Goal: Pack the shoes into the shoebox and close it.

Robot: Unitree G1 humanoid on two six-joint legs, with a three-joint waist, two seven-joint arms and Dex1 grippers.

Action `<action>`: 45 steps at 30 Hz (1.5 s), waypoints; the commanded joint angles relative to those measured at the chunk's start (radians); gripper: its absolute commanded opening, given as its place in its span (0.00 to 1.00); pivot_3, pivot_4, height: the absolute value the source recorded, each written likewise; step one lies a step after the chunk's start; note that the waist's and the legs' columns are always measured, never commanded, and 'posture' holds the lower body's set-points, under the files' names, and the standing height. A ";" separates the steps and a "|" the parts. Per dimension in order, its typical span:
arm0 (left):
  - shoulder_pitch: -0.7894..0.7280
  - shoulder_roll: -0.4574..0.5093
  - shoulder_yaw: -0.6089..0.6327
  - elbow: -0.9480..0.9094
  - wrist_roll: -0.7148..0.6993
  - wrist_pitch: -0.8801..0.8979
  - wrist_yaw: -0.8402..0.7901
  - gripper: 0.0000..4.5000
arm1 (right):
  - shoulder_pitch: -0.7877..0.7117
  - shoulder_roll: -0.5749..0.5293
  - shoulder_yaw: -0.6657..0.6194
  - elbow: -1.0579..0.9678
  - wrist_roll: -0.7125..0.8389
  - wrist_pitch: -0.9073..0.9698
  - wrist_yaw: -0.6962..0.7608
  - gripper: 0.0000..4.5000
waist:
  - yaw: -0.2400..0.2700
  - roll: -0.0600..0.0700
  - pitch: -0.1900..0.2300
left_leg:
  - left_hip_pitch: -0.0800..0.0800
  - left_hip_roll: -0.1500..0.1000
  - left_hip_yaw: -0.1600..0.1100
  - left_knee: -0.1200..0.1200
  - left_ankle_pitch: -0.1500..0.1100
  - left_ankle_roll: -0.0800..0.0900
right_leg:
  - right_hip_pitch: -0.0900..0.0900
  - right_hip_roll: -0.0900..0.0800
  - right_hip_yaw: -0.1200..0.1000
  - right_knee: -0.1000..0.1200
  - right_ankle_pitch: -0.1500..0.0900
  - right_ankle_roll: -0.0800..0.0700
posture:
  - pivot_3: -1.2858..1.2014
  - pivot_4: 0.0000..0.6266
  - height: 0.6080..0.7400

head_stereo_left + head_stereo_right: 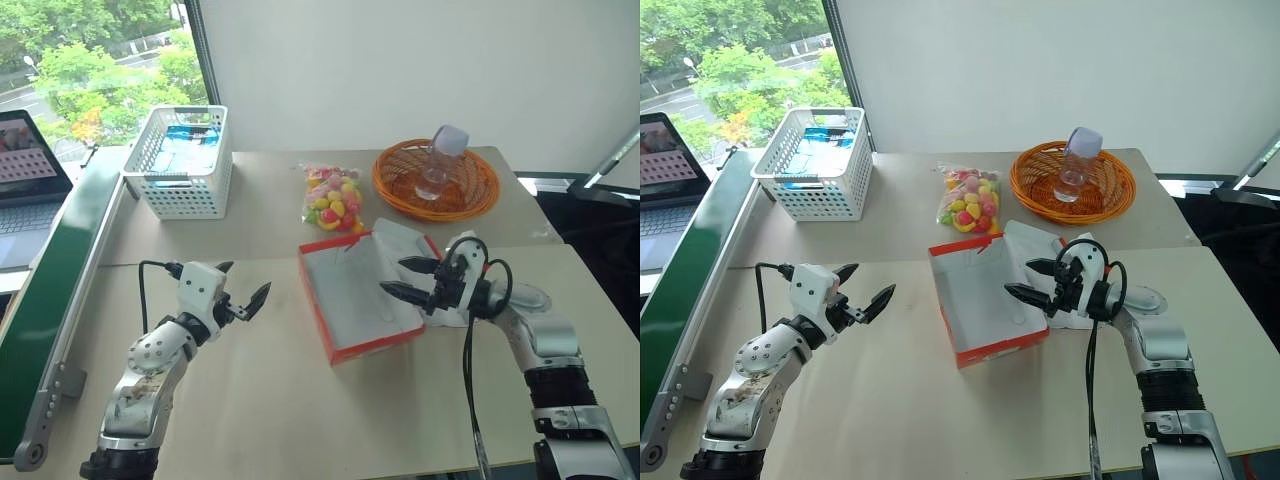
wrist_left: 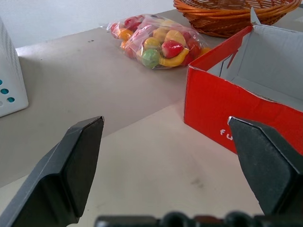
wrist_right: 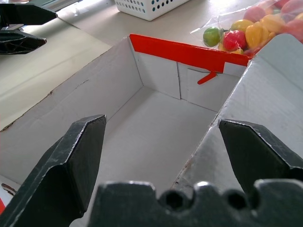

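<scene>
My left end effector (image 1: 243, 303) hangs empty over the surface (image 1: 280, 410), fingers apart. My right end effector (image 1: 412, 278), also spread and empty, hovers at the open shoebox (image 1: 350, 300), which lies mid-surface with nothing inside. The box's open lid seems to sit just behind my right arm. I judge packing not yet begun: both shoes and the lid remain.
</scene>
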 commanded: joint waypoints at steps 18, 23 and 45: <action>0.052 -0.016 0.353 -0.082 0.003 -0.003 0.273 1.00 | -0.291 0.045 0.072 0.088 -0.063 -0.022 -0.039 0.99 | -0.034 0.000 0.000 | 0.001 0.000 -0.001 0.001 0.000 0.000 | -0.002 0.001 0.002 0.002 0.002 -0.002 | 0.52 0.24 1.00; 0.152 -0.060 0.488 -0.167 0.011 0.040 0.375 1.00 | -0.500 0.174 0.115 0.293 -0.103 -0.098 -0.029 0.99 | -0.032 0.000 0.000 | 0.003 0.000 -0.005 0.000 0.000 0.000 | -0.001 0.004 0.002 0.004 0.002 -0.003 | 0.52 0.24 1.00; 0.370 -0.034 0.762 -0.204 -0.124 0.034 0.335 1.00 | -0.781 0.546 0.112 0.892 -0.215 -0.515 0.003 0.99 | -0.032 -0.002 0.000 | -0.001 0.000 -0.002 -0.001 -0.002 -0.003 | -0.005 0.000 -0.001 0.004 0.002 -0.005 | 0.52 0.24 1.00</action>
